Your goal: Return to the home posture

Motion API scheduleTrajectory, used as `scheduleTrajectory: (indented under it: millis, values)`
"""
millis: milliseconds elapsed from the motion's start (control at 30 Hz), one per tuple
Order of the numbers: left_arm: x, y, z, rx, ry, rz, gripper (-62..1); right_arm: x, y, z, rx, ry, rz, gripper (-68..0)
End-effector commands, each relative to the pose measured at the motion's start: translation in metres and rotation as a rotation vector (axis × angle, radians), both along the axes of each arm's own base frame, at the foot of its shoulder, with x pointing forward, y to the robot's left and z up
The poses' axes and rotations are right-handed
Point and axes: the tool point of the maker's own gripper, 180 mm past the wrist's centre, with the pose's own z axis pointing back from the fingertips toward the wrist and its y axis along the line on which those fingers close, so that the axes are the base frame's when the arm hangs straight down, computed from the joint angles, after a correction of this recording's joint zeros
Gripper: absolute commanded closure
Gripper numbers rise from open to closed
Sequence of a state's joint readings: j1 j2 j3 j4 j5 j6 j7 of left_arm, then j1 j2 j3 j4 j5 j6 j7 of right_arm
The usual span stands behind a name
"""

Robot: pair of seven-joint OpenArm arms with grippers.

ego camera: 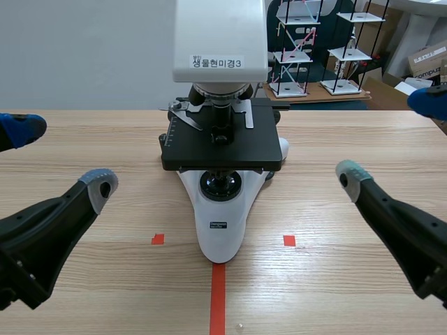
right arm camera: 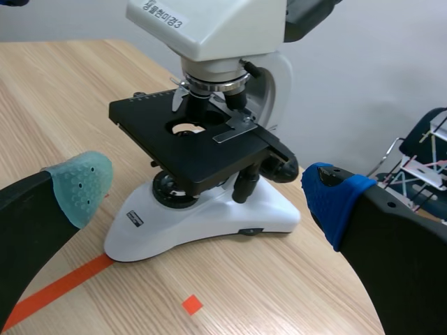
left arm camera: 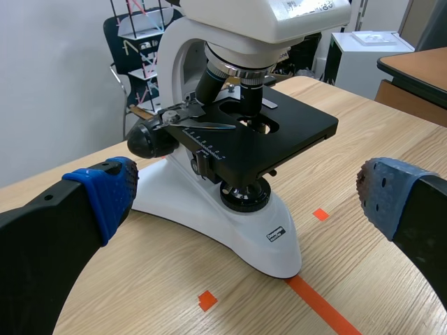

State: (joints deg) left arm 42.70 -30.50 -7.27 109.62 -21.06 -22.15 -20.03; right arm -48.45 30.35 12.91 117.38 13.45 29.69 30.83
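A white and black microscope (ego camera: 221, 125) stands upright at the middle of the wooden table (ego camera: 105, 139), its base over the orange-red tape line. My left gripper (ego camera: 59, 157) hovers at the table's left side, open, with nothing between its fingers. In the left wrist view the microscope (left arm camera: 237, 139) stands ahead of the open left gripper (left arm camera: 244, 195), apart from both pads. My right gripper (ego camera: 390, 138) is at the table's right side, also open and holding nothing. From the right wrist view the microscope (right arm camera: 209, 153) is ahead of the right gripper (right arm camera: 204, 192), untouched.
Behind the table stand white wire racks (ego camera: 297, 49) and a cardboard box (ego camera: 427, 59) at the back right. A second brown table (left arm camera: 415, 70) and a white cabinet (left arm camera: 363, 52) show beyond the microscope in the left wrist view.
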Motion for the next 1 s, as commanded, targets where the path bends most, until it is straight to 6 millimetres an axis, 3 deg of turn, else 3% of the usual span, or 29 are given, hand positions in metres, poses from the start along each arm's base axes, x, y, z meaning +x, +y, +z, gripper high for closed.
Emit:
scheduleTrajectory:
  millis: [0,433,967]
  values:
    - [-0.001,-0.002,0.008,-0.026,-0.02,-0.006,-62.3,0.001,0.004,0.005,0.012,-0.012,0.016,-59.3]
    - [0.0,-0.002,0.008,-0.026,-0.019,-0.006,-62.3,-0.01,0.002,-0.01,0.024,0.053,-0.025,-59.3]
    - [0.0,-0.002,0.007,-0.023,-0.017,-0.006,-62.3,-0.01,0.003,-0.002,0.047,0.02,-0.016,-59.1]
